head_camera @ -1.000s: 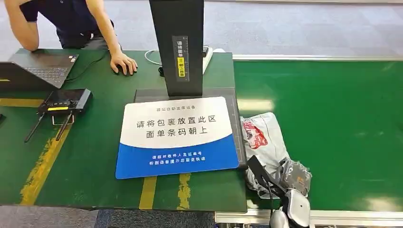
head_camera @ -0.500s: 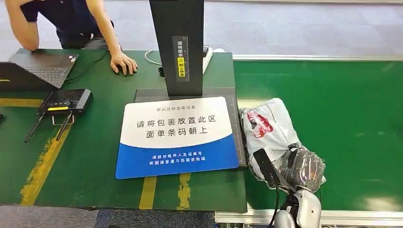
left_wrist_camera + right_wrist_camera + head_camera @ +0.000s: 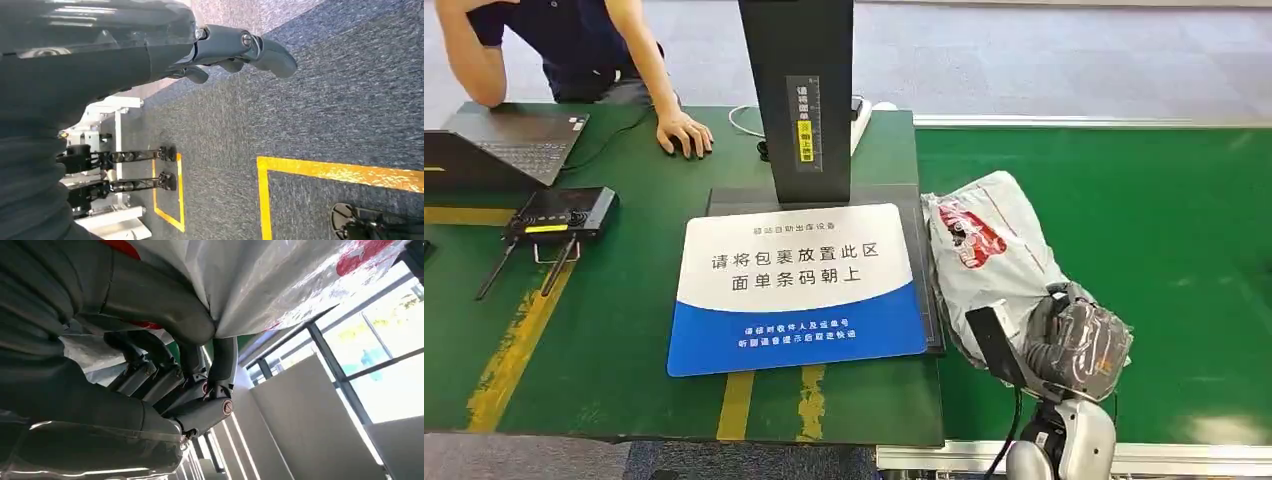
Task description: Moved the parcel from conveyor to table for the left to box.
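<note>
Your right hand (image 3: pixel 1079 345) grips the near end of the parcel (image 3: pixel 994 255), a white plastic bag with red print; in the right wrist view the thumb and fingers (image 3: pixel 165 375) press into the bag. The parcel is over the green conveyor (image 3: pixel 1144 220), just beside the tabletop (image 3: pixel 604 330) and its blue-and-white sign (image 3: pixel 794 290). Your left hand (image 3: pixel 235 47) hangs over the carpet, fingers loosely apart, holding nothing.

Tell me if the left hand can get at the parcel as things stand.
Probably not: the left hand hangs over carpet floor, while the parcel is held by the right hand above the green conveyor.
</note>
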{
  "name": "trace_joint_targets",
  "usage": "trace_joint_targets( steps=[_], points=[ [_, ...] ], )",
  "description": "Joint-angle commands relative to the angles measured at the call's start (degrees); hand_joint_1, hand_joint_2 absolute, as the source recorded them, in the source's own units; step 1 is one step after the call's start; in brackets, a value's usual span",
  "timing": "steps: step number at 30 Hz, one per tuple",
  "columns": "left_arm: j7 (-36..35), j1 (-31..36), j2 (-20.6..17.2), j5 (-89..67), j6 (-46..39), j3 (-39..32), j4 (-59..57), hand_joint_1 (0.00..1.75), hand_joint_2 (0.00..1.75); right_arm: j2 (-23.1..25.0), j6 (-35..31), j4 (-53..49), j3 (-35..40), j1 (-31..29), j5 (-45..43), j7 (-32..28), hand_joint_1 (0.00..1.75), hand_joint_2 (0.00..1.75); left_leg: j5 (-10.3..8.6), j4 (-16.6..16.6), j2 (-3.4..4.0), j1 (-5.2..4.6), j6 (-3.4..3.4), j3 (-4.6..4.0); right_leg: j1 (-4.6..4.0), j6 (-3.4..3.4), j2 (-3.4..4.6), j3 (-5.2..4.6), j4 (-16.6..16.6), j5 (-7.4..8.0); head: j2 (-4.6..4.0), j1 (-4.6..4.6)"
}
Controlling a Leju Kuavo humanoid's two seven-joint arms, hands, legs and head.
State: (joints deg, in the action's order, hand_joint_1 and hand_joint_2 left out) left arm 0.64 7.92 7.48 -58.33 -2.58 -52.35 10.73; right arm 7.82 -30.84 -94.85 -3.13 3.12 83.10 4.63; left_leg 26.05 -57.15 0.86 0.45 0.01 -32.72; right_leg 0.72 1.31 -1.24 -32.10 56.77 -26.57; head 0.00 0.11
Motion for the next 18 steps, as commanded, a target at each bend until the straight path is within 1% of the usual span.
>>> trace_joint_targets(
  steps=[1,3,6,9,13,14,15,16,17,18],
  points=[
    [-1.42,2.23,-0.06,-1.49,0.36,2.14,1.14,0.00,1.75,-1.01,0.97,-4.80,8.44,-2.00,-3.29,-3.95,1.75,1.75,-0.01,0.01,0.02,-0.01,-0.02,-0.02,0.01,-0.07,0.16,-0.07,0.04,0.02,0.00,0.00],
    [-1.68,2.46,-0.01,-1.92,0.36,2.53,1.09,0.00,1.75,-1.82,2.52,-3.63,11.16,-3.39,-4.47,-5.15,1.75,1.75,-0.01,0.03,0.01,0.01,-0.03,0.04,-0.01,-0.09,0.16,-0.01,0.01,0.02,0.00,0.00],
    [-1.98,2.71,0.02,-2.13,0.31,2.65,1.06,0.00,1.75,-1.99,3.26,-1.76,13.07,-5.42,-5.43,-5.12,1.75,1.75,-0.01,0.03,0.11,0.00,-0.02,0.03,0.00,-0.08,0.27,-0.04,0.01,0.06,0.00,0.00],
    [-2.27,3.02,0.12,-2.57,0.28,2.96,1.05,0.00,1.75,-2.75,5.66,1.94,16.91,-9.50,-6.70,-6.30,1.75,1.75,-0.02,0.02,0.16,0.01,-0.02,0.05,-0.01,-0.06,0.28,-0.04,0.02,0.07,0.00,0.02],
    [-2.52,3.38,0.24,-2.70,0.14,2.98,1.00,0.00,1.75,-2.99,6.49,6.16,20.10,-13.80,-6.58,-6.34,1.75,1.75,-0.03,0.06,0.21,0.02,-0.01,0.09,-0.02,-0.07,0.35,-0.01,-0.01,0.10,0.00,0.02],
    [-2.56,3.39,0.21,-2.71,0.11,2.97,0.92,0.00,1.75,-3.09,6.61,6.67,20.30,-14.20,-6.56,-6.26,1.75,1.75,-0.03,0.03,0.12,0.03,-0.01,0.05,-0.03,-0.05,0.22,0.01,-0.01,0.06,0.00,0.00],
    [-2.45,3.37,0.20,-2.65,-0.01,2.88,0.89,0.00,1.75,-3.32,6.92,8.59,21.66,-15.70,-6.62,-6.29,1.75,1.75,-0.04,0.06,0.21,0.02,-0.01,0.08,-0.02,-0.06,0.35,0.00,-0.03,0.11,0.00,0.00],
    [-2.50,3.36,0.23,-2.67,-0.16,2.85,0.87,0.00,1.75,-3.53,7.35,9.95,22.66,-16.87,-6.72,-6.26,1.75,1.75,-0.02,0.03,0.13,0.03,-0.01,0.04,-0.03,-0.04,0.21,0.01,0.00,0.06,0.00,0.00],
    [-2.61,3.37,0.23,-2.66,-0.38,2.71,0.84,0.00,1.75,-3.79,7.43,12.07,24.40,-18.80,-6.94,-5.67,1.75,1.75,-0.03,0.09,0.30,0.02,-0.01,0.14,-0.02,-0.07,0.45,0.03,-0.05,0.12,0.00,0.00],
    [-2.61,3.32,0.25,-2.58,-0.56,2.56,0.84,0.00,1.75,-3.57,7.73,13.30,25.30,-19.81,-7.24,-5.66,1.75,1.75,-0.02,0.04,0.28,0.02,-0.01,0.09,-0.02,-0.04,0.38,-0.01,-0.01,0.10,0.00,0.00]
  ],
)
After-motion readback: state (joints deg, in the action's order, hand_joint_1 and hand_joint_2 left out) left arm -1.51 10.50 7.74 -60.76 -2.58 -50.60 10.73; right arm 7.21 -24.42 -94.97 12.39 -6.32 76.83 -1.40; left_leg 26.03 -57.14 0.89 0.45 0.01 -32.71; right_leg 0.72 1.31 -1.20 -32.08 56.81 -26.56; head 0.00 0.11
